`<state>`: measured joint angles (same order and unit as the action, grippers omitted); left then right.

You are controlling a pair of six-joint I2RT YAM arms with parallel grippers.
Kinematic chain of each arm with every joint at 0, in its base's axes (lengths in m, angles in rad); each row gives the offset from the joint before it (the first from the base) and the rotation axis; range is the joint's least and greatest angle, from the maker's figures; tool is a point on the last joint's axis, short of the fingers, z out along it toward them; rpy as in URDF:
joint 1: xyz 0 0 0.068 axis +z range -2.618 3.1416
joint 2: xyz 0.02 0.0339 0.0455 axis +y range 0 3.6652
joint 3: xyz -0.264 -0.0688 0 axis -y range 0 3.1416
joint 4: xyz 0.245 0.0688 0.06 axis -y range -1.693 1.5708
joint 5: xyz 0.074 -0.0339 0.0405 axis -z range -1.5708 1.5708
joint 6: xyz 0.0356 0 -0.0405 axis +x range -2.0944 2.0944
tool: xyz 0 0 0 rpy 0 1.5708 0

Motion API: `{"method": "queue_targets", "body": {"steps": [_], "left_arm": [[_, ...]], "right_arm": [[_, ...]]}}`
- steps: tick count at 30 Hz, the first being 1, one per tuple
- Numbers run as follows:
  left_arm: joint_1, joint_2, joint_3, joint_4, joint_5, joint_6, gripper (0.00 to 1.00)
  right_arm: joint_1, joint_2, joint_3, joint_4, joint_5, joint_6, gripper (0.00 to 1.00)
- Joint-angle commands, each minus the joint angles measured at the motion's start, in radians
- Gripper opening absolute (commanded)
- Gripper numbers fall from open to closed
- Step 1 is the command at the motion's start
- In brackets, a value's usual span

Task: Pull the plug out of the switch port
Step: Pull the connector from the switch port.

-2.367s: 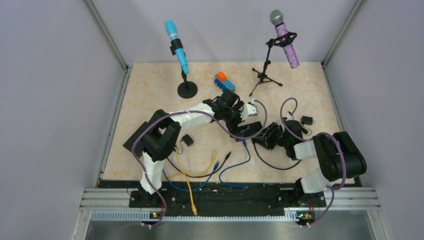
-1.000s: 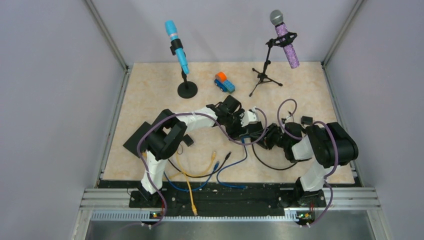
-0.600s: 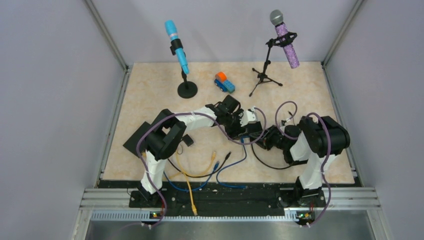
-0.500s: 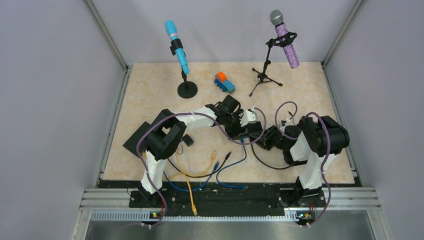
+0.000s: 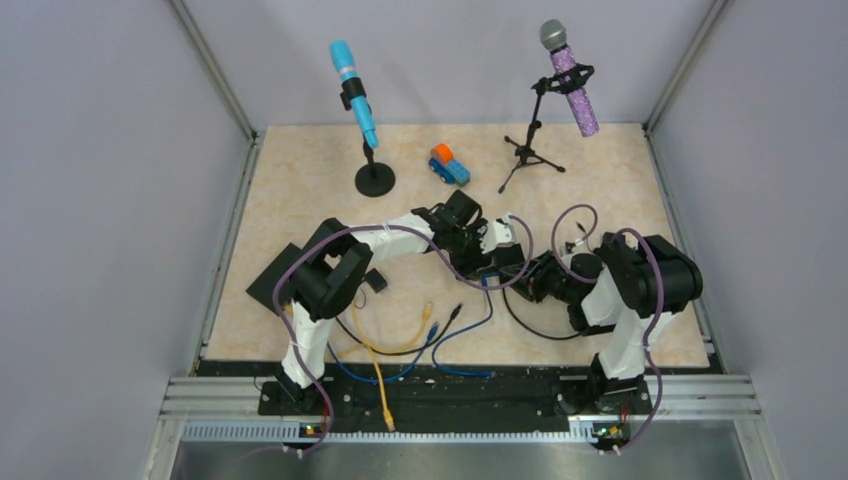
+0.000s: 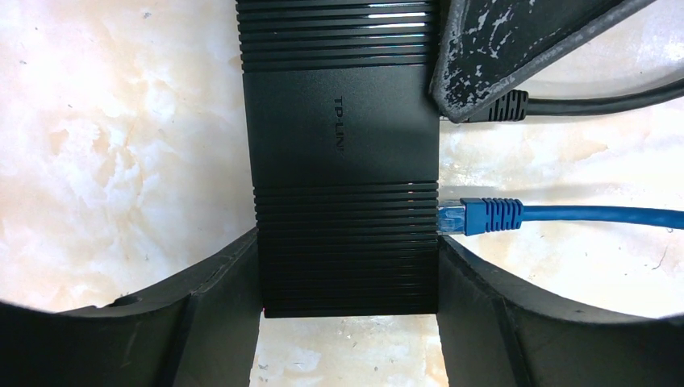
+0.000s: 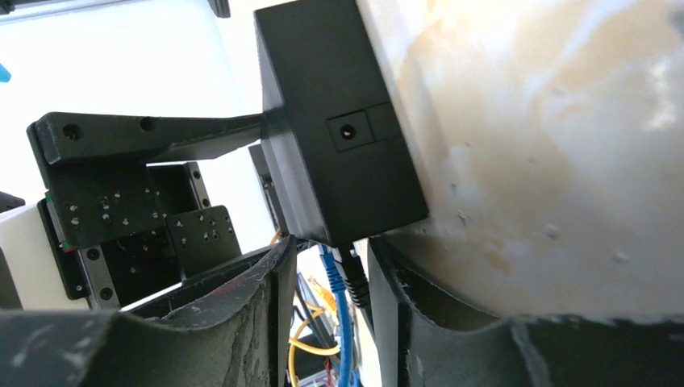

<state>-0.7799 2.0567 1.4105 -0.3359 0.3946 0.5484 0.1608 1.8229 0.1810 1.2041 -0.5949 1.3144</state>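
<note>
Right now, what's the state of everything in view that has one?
switch, lying flat, gripped by left end effector
blue plug, seated in switch
black plug, seemingly seated, tip hidden
right end effector, open, astride black plug
yellow cable, loose, not plugged in

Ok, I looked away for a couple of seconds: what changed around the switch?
The left gripper moved nearer, onto the switch, and now grips its sides. The right arm's elbow swung left, but the right gripper barely moved and straddles the black plug; grip unclear. Both microphones, the toy car and the loose cables stayed put; the blue plug sits in its port.
</note>
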Motion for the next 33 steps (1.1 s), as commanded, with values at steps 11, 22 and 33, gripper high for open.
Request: {"method": "queue_targets", "body": {"steps": [11,22,33], "left_arm": [[-0.009,0.017,0.008,-0.14,0.028,-0.034,0.69],[-0.009,0.031,0.018,-0.137,0.032,-0.052,0.68],[-0.007,0.042,0.035,-0.158,0.03,-0.051,0.66]], "right_arm": [[0.01,-0.072,0.044,-0.216,0.047,-0.091,0.2],[0.025,-0.087,0.037,-0.209,0.033,-0.111,0.38],[0.041,-0.033,0.02,-0.152,0.02,-0.111,0.23]]}}
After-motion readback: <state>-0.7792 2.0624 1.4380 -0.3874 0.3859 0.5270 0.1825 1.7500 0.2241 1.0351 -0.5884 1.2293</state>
